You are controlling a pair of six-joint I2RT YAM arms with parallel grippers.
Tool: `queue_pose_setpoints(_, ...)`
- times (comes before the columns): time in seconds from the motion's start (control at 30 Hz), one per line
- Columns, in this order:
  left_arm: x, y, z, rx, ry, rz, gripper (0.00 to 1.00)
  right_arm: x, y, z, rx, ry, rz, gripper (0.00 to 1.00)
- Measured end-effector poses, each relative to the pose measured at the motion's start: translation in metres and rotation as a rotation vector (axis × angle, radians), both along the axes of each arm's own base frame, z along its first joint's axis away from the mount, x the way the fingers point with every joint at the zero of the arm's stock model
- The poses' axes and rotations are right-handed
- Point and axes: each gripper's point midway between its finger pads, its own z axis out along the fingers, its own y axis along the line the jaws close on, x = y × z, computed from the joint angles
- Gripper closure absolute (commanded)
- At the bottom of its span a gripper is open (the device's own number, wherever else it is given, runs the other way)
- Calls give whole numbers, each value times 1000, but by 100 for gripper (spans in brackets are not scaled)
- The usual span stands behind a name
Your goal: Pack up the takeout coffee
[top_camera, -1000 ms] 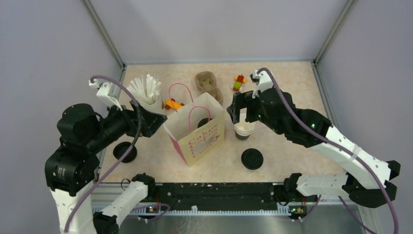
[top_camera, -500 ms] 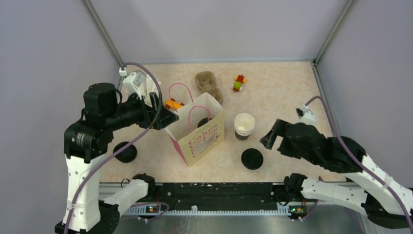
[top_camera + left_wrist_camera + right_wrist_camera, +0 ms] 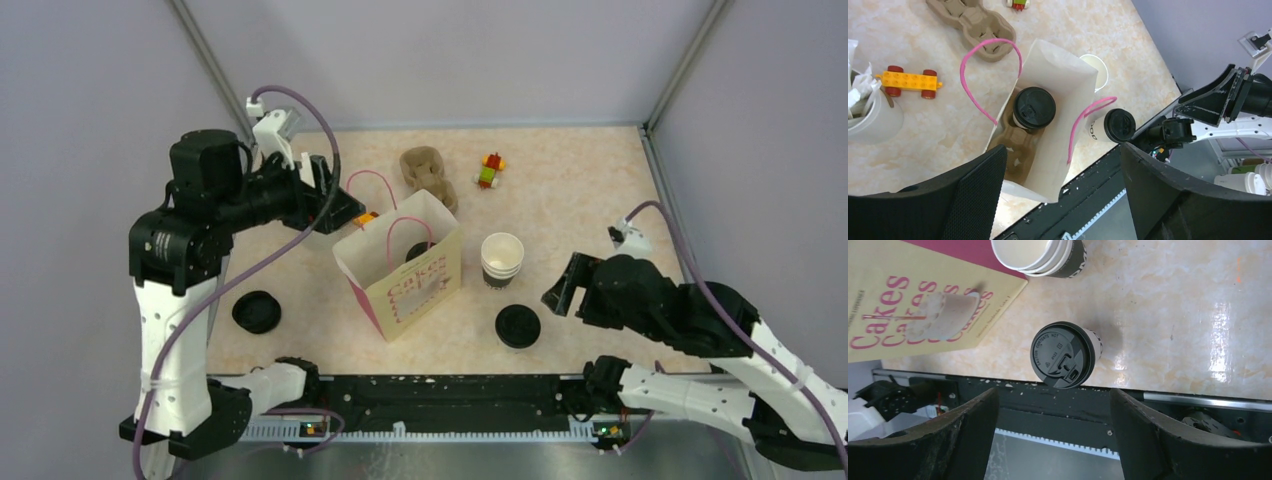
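One lidded takeout coffee point(image 3: 1034, 107) stands in a pulp tray inside the paper bag point(image 3: 410, 285). A second lidded coffee point(image 3: 517, 326) stands near the front edge, seen from above as a black-lidded cup point(image 3: 1064, 356). A third one point(image 3: 256, 311) stands at the front left. A stack of open, lidless cups point(image 3: 501, 258) sits right of the bag. My left gripper point(image 3: 343, 208) hovers open above the bag's left rear, nothing between its fingers point(image 3: 973, 190). My right gripper point(image 3: 560, 290) is open and empty, just right of the second coffee.
A brown pulp cup tray point(image 3: 428, 172) and a small brick toy point(image 3: 490, 170) lie at the back. A yellow brick car point(image 3: 910, 81) and a beige cup of white sticks point(image 3: 868, 117) sit left of the bag. The black front rail point(image 3: 1063, 415) runs below the right gripper.
The right arm pulled back from the open cup stack to the front right, near the lidded coffee. The left arm swung slightly toward the back, over the bag.
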Motion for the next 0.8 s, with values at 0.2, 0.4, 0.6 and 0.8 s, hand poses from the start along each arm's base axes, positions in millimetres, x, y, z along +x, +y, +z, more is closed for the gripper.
queue_pose_setpoints(0.2,22,-31,-14,71,9,-69,10,1,6,-19,-69,38,24,16)
queue_pose_setpoints(0.4,13,-136,-46,212,5,-293,7,7,13,-19,-145,71,29,7)
queue_pose_setpoints(0.6,-5,-182,-72,293,-1,-377,6,14,-4,17,-97,-12,-51,2)
queue_pose_setpoints(0.8,-33,-211,-89,334,1,-464,6,12,-38,68,78,-151,-171,2)
